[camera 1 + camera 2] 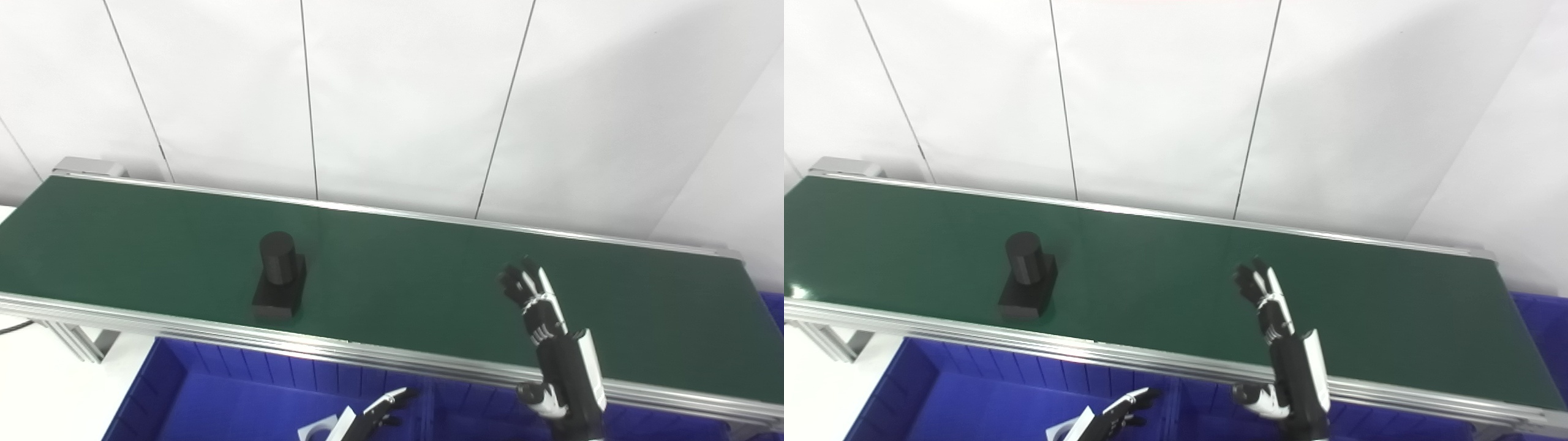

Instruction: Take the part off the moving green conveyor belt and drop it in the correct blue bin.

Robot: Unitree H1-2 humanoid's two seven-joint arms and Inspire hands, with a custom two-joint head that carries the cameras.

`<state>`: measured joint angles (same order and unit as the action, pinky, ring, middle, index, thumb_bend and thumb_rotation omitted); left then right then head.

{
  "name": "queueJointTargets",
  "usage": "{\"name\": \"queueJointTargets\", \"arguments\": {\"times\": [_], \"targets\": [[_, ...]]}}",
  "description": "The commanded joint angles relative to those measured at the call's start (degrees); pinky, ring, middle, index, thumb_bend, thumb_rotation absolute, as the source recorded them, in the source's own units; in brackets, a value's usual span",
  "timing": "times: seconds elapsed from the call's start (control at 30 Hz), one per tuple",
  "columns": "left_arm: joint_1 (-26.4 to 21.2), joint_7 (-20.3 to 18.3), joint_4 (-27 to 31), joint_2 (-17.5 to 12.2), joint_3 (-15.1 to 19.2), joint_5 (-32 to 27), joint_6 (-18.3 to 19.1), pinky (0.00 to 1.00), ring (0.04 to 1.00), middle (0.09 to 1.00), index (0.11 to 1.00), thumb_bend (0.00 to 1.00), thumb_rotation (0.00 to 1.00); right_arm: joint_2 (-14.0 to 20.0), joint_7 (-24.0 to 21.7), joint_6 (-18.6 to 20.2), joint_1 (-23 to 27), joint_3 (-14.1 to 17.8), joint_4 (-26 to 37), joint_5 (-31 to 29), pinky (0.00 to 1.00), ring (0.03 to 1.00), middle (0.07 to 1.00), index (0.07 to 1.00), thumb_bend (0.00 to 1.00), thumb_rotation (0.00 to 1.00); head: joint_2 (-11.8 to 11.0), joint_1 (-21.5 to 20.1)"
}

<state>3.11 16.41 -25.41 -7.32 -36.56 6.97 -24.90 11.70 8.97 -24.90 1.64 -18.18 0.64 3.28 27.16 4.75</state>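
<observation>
A black part [279,277], a short cylinder standing on a square base, sits on the green conveyor belt [416,288] left of the middle, near the front rail. My right hand [534,300] is raised over the belt well to the right of the part, fingers apart and empty. My left hand [383,411] is low at the bottom edge, over the blue bin [202,398] in front of the belt; its fingers point right and hold nothing that I can see. In the right eye view the part [1025,277] and right hand [1265,297] show the same.
The belt's aluminium front rail [306,343] runs between the belt and the bins. A second blue bin [490,416] lies to the right of a divider. A white object [318,429] lies in the left bin by my left hand. A white wall stands behind.
</observation>
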Motion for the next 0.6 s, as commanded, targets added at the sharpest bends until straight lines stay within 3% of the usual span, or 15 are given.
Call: {"name": "queueJointTargets", "arguments": {"times": [0.0,0.33,0.47,0.57], "targets": [[-1.57,1.41,0.52,0.17,-0.58,1.17,-2.03,0.79,0.877,0.897,0.849,0.92,0.94,-0.67,-1.93,-2.03,3.21,1.77,-0.71,-1.56,0.84,0.876,0.911,0.976,1.0,0.79,0.08,0.05],[-2.64,3.78,-0.38,0.28,-2.54,1.81,-2.03,0.79,0.87,0.89,0.851,0.9,0.93,-4.16,-6.73,-2.03,12.9,8.32,-11.73,-3.28,0.78,0.822,0.892,0.955,1.0,0.53,-0.36,0.17],[-3.15,4.57,-0.81,0.41,-3.28,1.64,-2.03,0.78,0.865,0.886,0.847,0.9,0.93,-5.73,-11.15,-2.03,16.2,10.45,-15.79,-6.61,0.78,0.811,0.895,0.949,1.0,0.34,-0.51,0.16],[-3.51,5.36,-1.14,0.36,-3.87,2.06,-2.03,0.78,0.866,0.887,0.85,0.91,0.93,-6.69,-12.82,-2.02,18.36,11.85,-18.87,-6.88,0.76,0.803,0.889,0.946,1.0,0.28,-0.57,0.16]]}}
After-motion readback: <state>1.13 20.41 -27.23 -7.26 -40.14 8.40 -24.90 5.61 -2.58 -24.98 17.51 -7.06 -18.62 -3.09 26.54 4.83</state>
